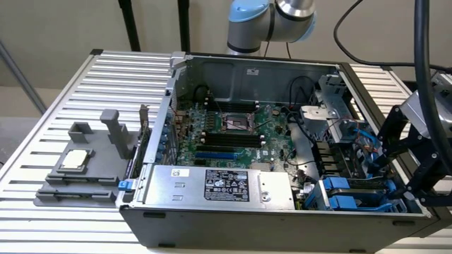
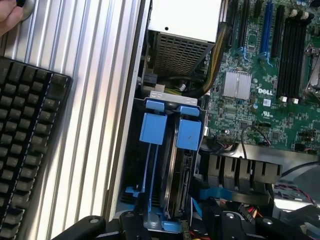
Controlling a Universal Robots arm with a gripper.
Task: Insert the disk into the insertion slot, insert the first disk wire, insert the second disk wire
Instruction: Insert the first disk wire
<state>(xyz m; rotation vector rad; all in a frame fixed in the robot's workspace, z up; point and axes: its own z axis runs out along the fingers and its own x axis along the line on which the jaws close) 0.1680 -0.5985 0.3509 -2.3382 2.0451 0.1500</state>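
The insertion slot, a blue-grey drive cage with bright blue clips, sits at the near right corner of the open computer case. The disk stands on edge inside it, in its blue frame, with its connector end showing and its label hidden. My gripper hangs open just above that end of the cage, one finger on each side, holding nothing. In the exterior view the gripper is at the case's right wall. A loose blue wire lies beside the cage.
The silver box with a black label fills the case's front. The motherboard lies behind it. A grey fixture stands on the slatted table at the exterior view's left. A black keyboard and a hand are beside the case.
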